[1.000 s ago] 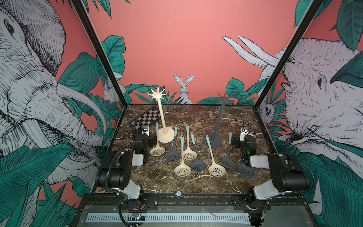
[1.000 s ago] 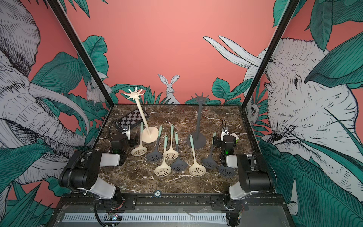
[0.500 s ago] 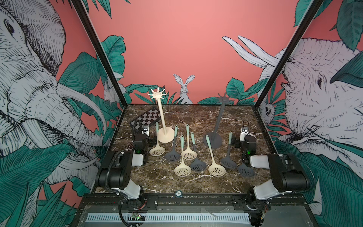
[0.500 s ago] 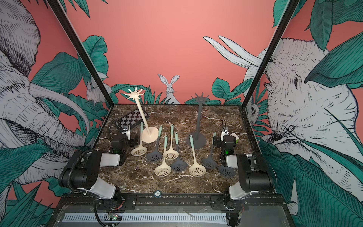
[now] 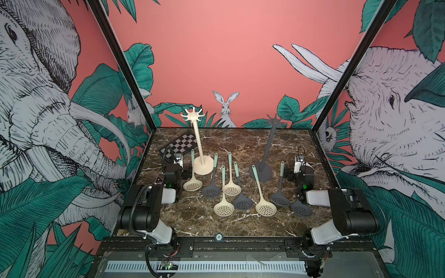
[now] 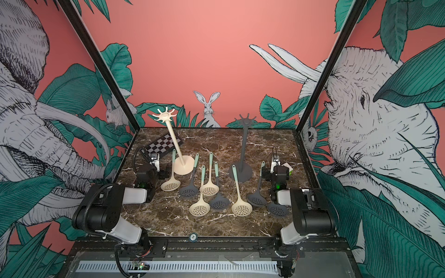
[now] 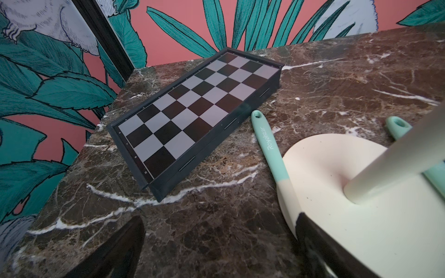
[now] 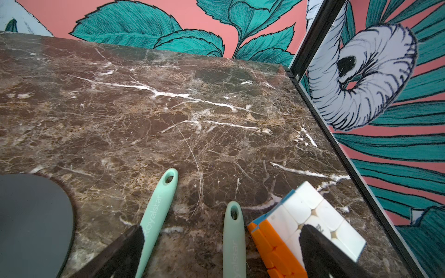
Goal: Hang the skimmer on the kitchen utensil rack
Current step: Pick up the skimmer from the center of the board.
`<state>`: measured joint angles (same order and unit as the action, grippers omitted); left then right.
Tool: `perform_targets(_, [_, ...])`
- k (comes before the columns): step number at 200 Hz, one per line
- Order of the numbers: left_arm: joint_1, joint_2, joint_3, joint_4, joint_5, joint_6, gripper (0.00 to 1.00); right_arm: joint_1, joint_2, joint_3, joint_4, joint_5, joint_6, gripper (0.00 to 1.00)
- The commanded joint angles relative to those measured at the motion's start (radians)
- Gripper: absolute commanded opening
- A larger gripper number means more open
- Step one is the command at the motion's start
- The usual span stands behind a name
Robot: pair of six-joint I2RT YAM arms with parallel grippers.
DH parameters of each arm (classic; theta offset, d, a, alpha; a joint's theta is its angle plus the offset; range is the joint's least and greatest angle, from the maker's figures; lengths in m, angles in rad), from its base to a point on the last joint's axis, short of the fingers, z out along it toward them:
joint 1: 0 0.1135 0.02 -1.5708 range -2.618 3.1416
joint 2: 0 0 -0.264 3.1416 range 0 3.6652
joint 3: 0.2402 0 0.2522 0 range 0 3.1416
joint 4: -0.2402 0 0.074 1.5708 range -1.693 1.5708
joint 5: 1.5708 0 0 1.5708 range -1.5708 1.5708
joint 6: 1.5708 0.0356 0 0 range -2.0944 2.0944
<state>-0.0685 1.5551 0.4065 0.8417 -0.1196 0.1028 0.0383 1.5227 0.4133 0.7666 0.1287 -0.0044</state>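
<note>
Reading the printed marks first: the word "Royalstar" runs along the mint handle of the cream skimmer (image 7: pixel 269 142) in the left wrist view. It also appears on the mint handle of the inner grey skimmer (image 8: pixel 157 211), and is partly cut off on the outer grey skimmer (image 8: pixel 233 243). The edge markings on the folded chessboard case (image 7: pixel 192 113) are too small to read. In both top views, eight skimmers (image 5: pixel 231 190), four cream and four grey, lie flat across the middle of the marble table (image 5: pixel 240 139), bowls toward 6 o'clock. The cream utensil rack (image 5: pixel 199 146) stands upright at about 11 o'clock and the grey utensil rack (image 5: pixel 267 149) at about 1 o'clock. The chessboard case is closed and lies in the 10 o'clock corner. A puzzle cube (image 8: pixel 313 209) with white and orange faces sits at 3 o'clock. The left gripper (image 7: pixel 219 219) has its fingers spread wide and grips nothing; the cream rack's base shows behind one finger. The right gripper (image 8: pixel 221 228) is likewise spread wide and grips nothing. The outer grey skimmer's handle lies between its fingers, the inner handle is beside one fingertip, and the cube is behind the other fingertip.
</note>
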Motion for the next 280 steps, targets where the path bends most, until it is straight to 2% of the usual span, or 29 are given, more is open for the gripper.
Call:
perform_targets(1, [0.004, -0.082, 0.044, -0.091, -0.006, 0.015, 0.99, -0.005, -0.068, 0.145, -0.265, -0.038, -0.009, 0.99])
perform_targets(16, [0.003, -0.173, 0.077, -0.231, -0.041, -0.001, 0.99, -0.004, -0.105, 0.198, -0.351, -0.059, -0.014, 0.99])
perform_targets(27, [0.002, -0.245, 0.077, -0.256, -0.080, -0.020, 0.98, -0.003, -0.141, 0.203, -0.368, -0.043, 0.021, 0.99])
perform_targets(53, [0.000, -0.428, 0.092, -0.358, -0.094, -0.114, 0.93, -0.003, -0.266, 0.238, -0.516, -0.018, 0.206, 0.99])
perform_targets(72, [-0.002, -0.523, 0.116, -0.443, -0.054, -0.193, 0.92, -0.003, -0.339, 0.283, -0.679, -0.054, 0.355, 0.99])
perform_targets(102, [-0.001, -0.636, 0.134, -0.552, 0.050, -0.311, 0.91, -0.003, -0.437, 0.333, -0.972, -0.213, 0.608, 0.98])
perform_targets(127, [-0.001, -0.712, 0.126, -0.597, 0.101, -0.369, 0.91, -0.003, -0.558, 0.323, -1.233, -0.268, 0.680, 0.95])
perform_targets(157, [-0.001, -0.738, 0.139, -0.647, 0.146, -0.386, 0.91, -0.003, -0.716, 0.321, -1.517, -0.236, 0.702, 0.91])
perform_targets(171, [0.001, -0.732, 0.138, -0.640, 0.160, -0.397, 0.91, -0.003, -0.739, 0.343, -1.656, -0.202, 0.696, 0.90])
perform_targets(205, [-0.001, -0.692, 0.140, -0.599, 0.191, -0.426, 0.91, -0.003, -0.754, 0.377, -1.849, -0.089, 0.720, 0.87])
perform_targets(221, [0.001, -0.672, 0.145, -0.591, 0.209, -0.439, 0.91, -0.005, -0.749, 0.378, -1.897, -0.059, 0.736, 0.86])
perform_targets(250, [0.000, -0.644, 0.139, -0.574, 0.234, -0.452, 0.91, -0.006, -0.747, 0.347, -1.945, -0.107, 0.793, 0.85])
perform_targets(280, [0.000, -0.635, 0.130, -0.561, 0.239, -0.446, 0.91, -0.006, -0.731, 0.322, -1.970, -0.101, 0.827, 0.84])
